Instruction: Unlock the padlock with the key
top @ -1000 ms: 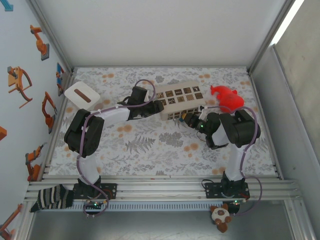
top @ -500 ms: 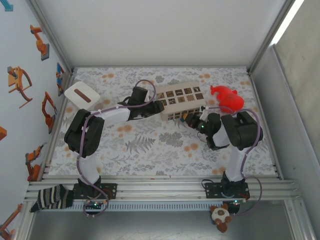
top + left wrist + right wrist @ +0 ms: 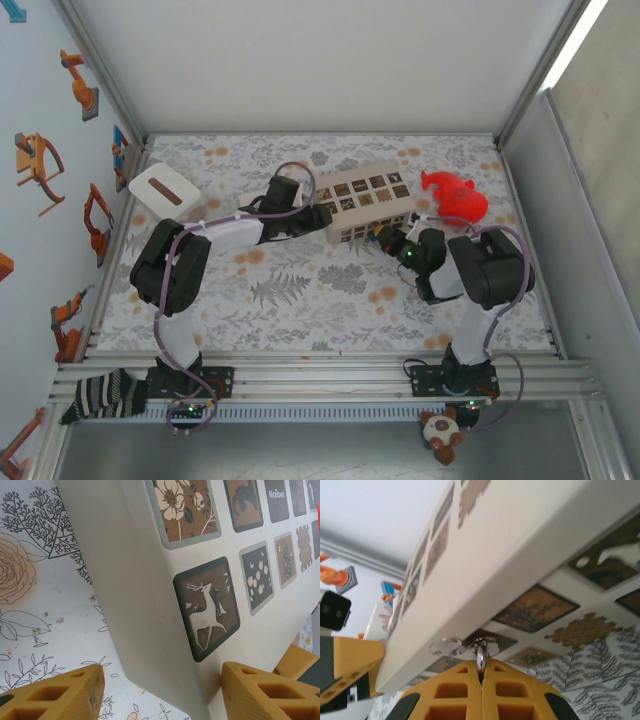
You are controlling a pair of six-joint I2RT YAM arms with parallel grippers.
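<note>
left gripper (image 3: pixel 162 675): jaws apart, astride a corner of the white box (image 3: pixel 135 595)
right gripper (image 3: pixel 481 671): pressed together, pinching the metal key (image 3: pixel 480 656) at box's side

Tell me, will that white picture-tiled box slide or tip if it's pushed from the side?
Likely slides, not tips: the box sits long and low on the flat printed mat. Its panels look rigid, probably not floppy. The left pincer straddling its corner may brace it.
</note>
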